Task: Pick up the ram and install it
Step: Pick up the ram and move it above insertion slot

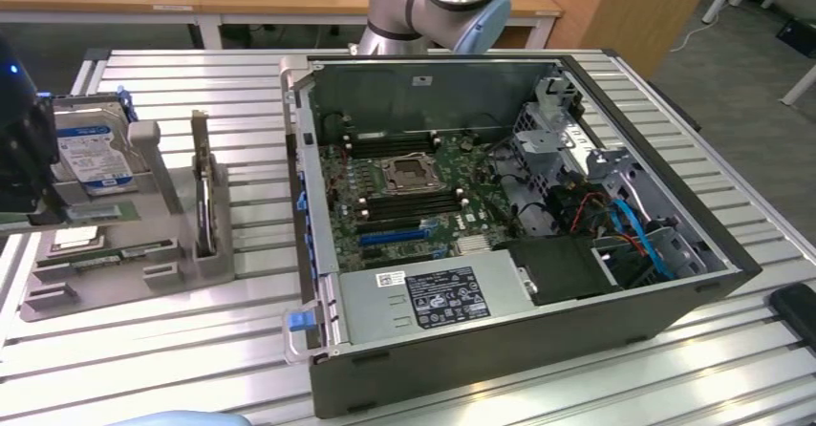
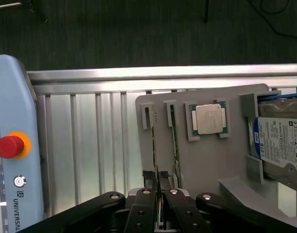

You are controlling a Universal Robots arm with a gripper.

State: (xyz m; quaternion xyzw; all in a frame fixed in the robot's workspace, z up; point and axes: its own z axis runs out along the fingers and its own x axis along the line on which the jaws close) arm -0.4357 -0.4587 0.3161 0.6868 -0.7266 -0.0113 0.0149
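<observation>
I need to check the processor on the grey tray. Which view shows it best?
The wrist view: the processor lies flat, its whole silver top facing the camera. The exterior view shows it small and slanted.

Arm: silver-grey tubular robot arm [image 1: 427, 1], pale blue joint cap [image 1: 492, 15].
Gripper: black two-finger linkage gripper [image 2: 158, 191], round silver pivot pins [image 2: 146, 192].

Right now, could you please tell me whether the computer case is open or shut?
Open: the computer case has no side panel on, and its motherboard and power supply lie exposed.
</observation>
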